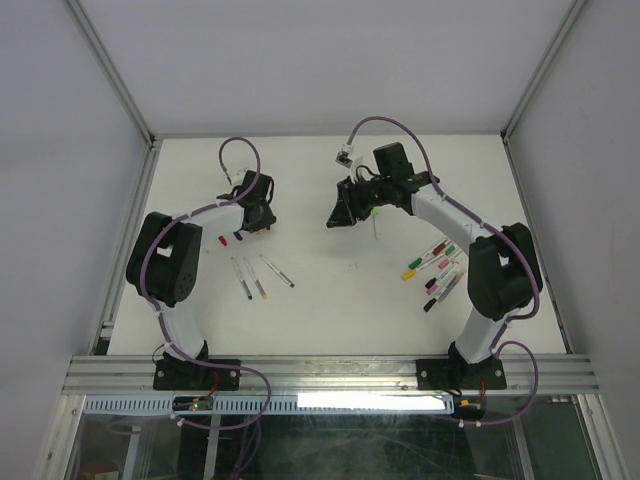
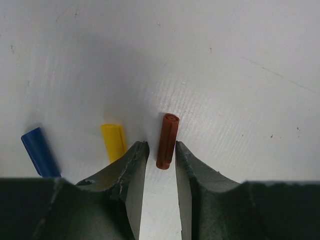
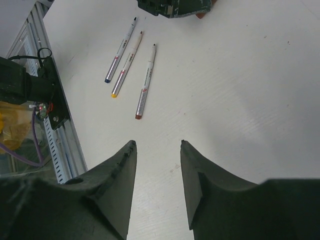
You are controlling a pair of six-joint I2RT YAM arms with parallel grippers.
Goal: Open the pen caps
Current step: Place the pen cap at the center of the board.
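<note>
Blue cap and yellow cap partly hidden behind left tool

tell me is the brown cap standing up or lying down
Lying down: the brown cap rests on its side on the table, its near end between the left gripper's parted fingers.

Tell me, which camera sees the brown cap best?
Left wrist: the brown cap lies big and sharp between the left gripper's parted fingers. From the top view the gripper hides it. The right wrist view shows only a reddish speck at its top edge, maybe the cap.
</note>
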